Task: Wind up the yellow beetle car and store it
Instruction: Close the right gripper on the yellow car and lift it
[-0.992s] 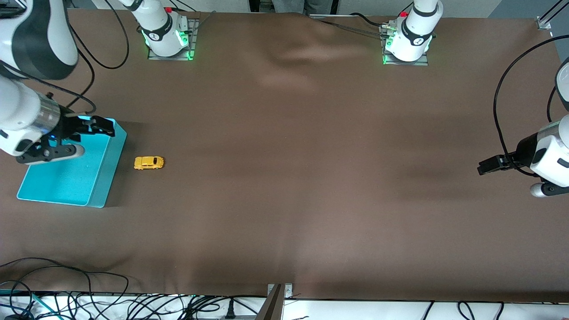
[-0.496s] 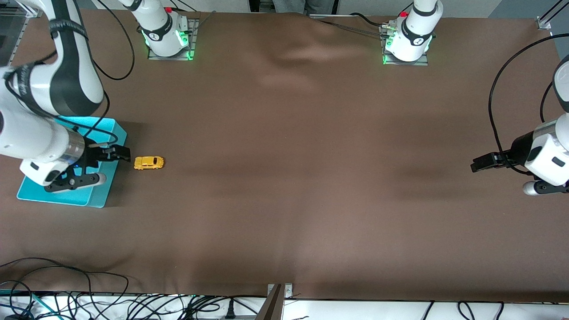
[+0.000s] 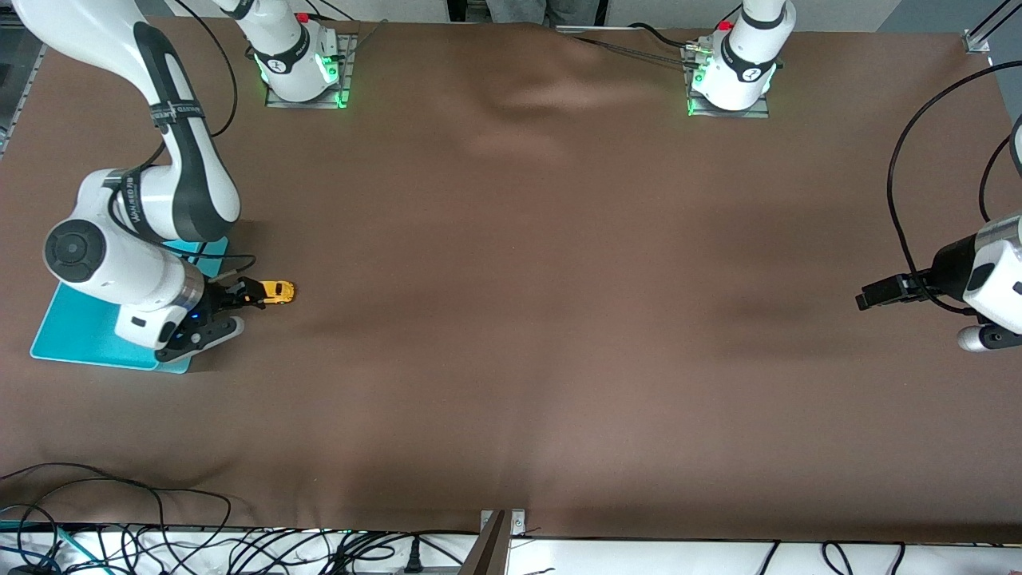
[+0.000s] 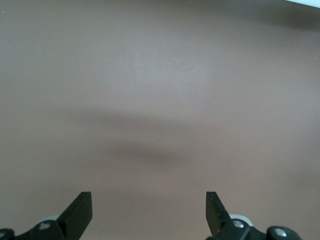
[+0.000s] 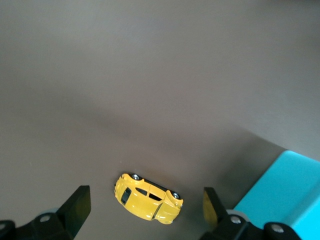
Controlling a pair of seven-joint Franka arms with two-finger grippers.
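Here the small yellow beetle-shaped toy car (image 3: 271, 291) sits on the brown table beside the shallow turquoise plastic tray (image 3: 80, 335), near the right arm's end. The right gripper (image 3: 246, 298) hangs over it, fingers spread wide and holding nothing. The left gripper (image 3: 872, 297) waits over its own end, equally wide and empty.

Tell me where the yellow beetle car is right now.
The yellow beetle car sits on the table beside the teal bin, under the open right claw.

Brown table (image 3: 511, 319): yellow beetle car (image 3: 275, 291) (upright), teal tray (image 3: 80, 335).
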